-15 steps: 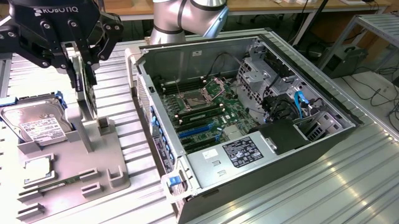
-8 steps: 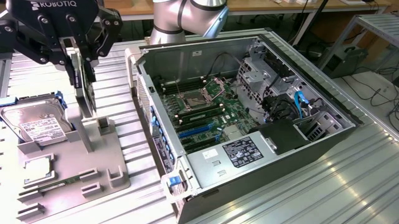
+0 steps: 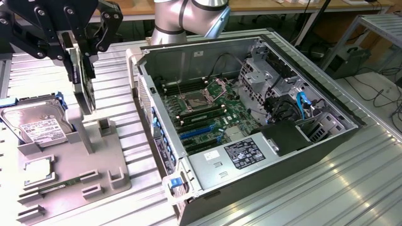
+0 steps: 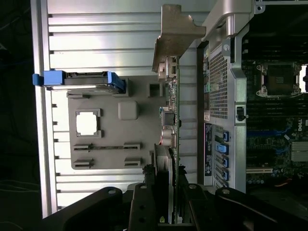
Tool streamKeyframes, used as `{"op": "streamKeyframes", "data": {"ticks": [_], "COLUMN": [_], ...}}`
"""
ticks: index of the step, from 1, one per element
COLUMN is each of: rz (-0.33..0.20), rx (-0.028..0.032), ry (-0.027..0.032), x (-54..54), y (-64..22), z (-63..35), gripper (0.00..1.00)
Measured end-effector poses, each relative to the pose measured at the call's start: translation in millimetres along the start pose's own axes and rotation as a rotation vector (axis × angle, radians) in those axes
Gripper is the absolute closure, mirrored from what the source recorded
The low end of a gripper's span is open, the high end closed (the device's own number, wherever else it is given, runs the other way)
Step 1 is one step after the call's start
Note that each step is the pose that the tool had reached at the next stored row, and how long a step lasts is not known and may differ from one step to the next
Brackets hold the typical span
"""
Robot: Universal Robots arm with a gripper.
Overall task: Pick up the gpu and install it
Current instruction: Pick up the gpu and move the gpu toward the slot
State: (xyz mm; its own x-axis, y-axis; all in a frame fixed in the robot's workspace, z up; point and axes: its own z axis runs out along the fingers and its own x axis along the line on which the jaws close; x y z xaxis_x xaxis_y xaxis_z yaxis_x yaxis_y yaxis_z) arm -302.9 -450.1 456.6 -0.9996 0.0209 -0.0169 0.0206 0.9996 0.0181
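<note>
The gripper (image 3: 78,55) is pinching the gpu (image 3: 83,94) by its upper end, one black finger pressed against each flat face, at the exterior view's upper left. The card hangs on edge, upright, and is well above the grey holder tray (image 3: 94,183) beneath it. In the wrist view the gpu (image 4: 172,125) is edge-on, a thin green board with its silver bracket (image 4: 175,33) at the far end from the fingers.

It looks stiff and fairly light, but delicate. The fan, the small soldered parts and the connector edge would not take squeezing, so a hold across the flat faces near the shroud seems the safe place. The smooth surfaces could slip if the card tilts.

On the tray beside it stands a hard drive (image 3: 37,125) in a blue carrier, with a square processor chip (image 3: 39,172) and a thin memory stick (image 3: 56,186) lying nearer the viewer.

To the exterior view's right, well apart from the card, lies the open computer case (image 3: 326,146) on a ribbed metal table (image 3: 326,193). Its motherboard (image 3: 207,113) faces up, showing blue expansion slots (image 3: 196,132).
</note>
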Motion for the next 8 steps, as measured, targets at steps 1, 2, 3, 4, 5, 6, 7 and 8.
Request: {"op": "streamKeyframes", "data": {"ticks": [1,2,3,4,5,6,7,8], "rz": [0.0,0.0,0.0,0.0,0.0,0.0,0.0,0.0], "rx": [-0.0001,0.0,0.0,0.0001,0.0,0.0,0.0,0.0], "ry": [0.0,0.0,0.0001,0.0001,0.0,-0.0001,0.0,0.0], "x": [0.0,0.0,-0.1,-0.1,-0.1,-0.1,-0.1,-0.1], "y": [0.0,0.0,0.1,0.1,0.1,0.1,0.1,0.1], "z": [-0.9,-2.0,-3.0,-3.5,-3.4,-3.4,-3.4,-3.5], "gripper": [0.73,0.73,0.73,0.73,0.73,0.73,0.73,0.73]}}
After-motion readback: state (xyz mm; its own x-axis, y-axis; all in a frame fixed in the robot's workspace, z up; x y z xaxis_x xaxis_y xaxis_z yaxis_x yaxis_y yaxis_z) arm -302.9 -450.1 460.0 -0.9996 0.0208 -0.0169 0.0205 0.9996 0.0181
